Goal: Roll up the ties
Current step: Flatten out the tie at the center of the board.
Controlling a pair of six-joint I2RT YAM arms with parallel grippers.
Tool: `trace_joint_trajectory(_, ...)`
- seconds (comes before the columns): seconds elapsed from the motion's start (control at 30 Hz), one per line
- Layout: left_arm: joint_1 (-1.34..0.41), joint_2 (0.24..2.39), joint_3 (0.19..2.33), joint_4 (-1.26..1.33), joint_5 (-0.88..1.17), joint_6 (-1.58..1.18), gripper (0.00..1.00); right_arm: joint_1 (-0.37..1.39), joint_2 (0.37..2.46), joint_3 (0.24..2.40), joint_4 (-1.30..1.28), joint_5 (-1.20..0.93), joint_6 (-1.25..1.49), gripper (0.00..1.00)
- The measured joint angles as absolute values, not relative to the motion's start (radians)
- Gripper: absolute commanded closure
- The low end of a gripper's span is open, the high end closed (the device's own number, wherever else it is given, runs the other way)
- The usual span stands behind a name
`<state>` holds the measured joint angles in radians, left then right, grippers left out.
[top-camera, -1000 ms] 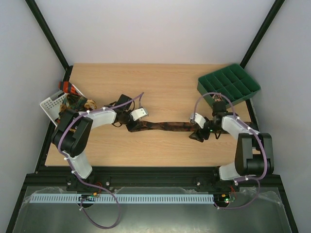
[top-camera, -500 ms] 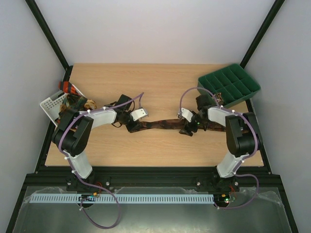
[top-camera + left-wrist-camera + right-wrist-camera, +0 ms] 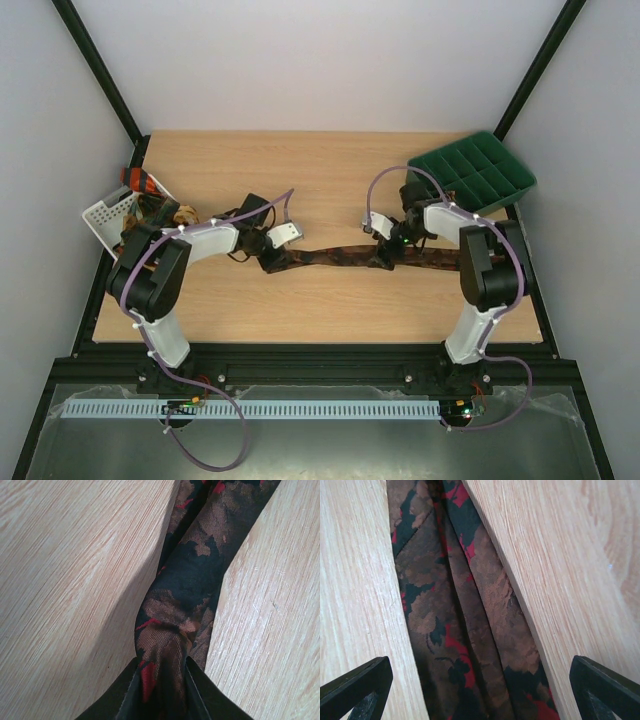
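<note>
A dark brown tie with reddish specks [image 3: 330, 258] lies stretched left to right across the middle of the table. My left gripper [image 3: 269, 262] is shut on its left end; in the left wrist view the fabric [image 3: 195, 580] is pinched between the fingers [image 3: 161, 675]. My right gripper [image 3: 383, 257] hovers low over the tie's middle, open. In the right wrist view the tie [image 3: 460, 610] lies flat between the spread fingers [image 3: 357, 690], untouched. An orange-and-black striped tie [image 3: 141, 182] and a tan-gold one [image 3: 166, 211] sit in the basket.
A white slotted basket [image 3: 102, 216] stands at the table's left edge. A green compartment tray [image 3: 472, 178] stands at the back right, close behind my right arm. The tie's right part [image 3: 445, 262] runs on under the right arm.
My right gripper has moved left and slightly back along the tie, from near its right part to its middle. My left gripper has kept its hold and place.
</note>
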<state>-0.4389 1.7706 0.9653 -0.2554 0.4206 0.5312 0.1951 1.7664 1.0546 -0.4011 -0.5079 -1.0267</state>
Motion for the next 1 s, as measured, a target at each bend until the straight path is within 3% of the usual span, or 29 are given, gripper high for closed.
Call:
trace_joint_trajectory(0.17, -0.437, 1.771, 0.966, -0.255, 0.427, 0.53, 0.79, 0.199, 1.861, 1.101, -0.441, -0.516, -1.046, 0.02)
trace_joint_trajectory(0.37, -0.428, 1.771, 0.97, -0.257, 0.442, 0.527, 0.79, 0.202, 1.904, 1.153, -0.481, -0.521, -1.08, 0.41)
trace_joint_trajectory(0.5, -0.426, 1.771, 0.971, -0.258, 0.452, 0.526, 0.79, 0.203, 1.906, 1.149, -0.504, -0.513, -1.095, 0.57)
trace_joint_trajectory(0.8, -0.426, 1.753, 0.958, -0.268, 0.495, 0.532, 0.76, 0.203, 1.842, 1.06, -0.5, -0.503, -1.113, 0.6)
trace_joint_trajectory(1.0, -0.426, 1.742, 0.941, -0.3, 0.487, 0.572, 0.55, 0.204, 1.811, 1.021, -0.5, -0.494, -1.121, 0.59)
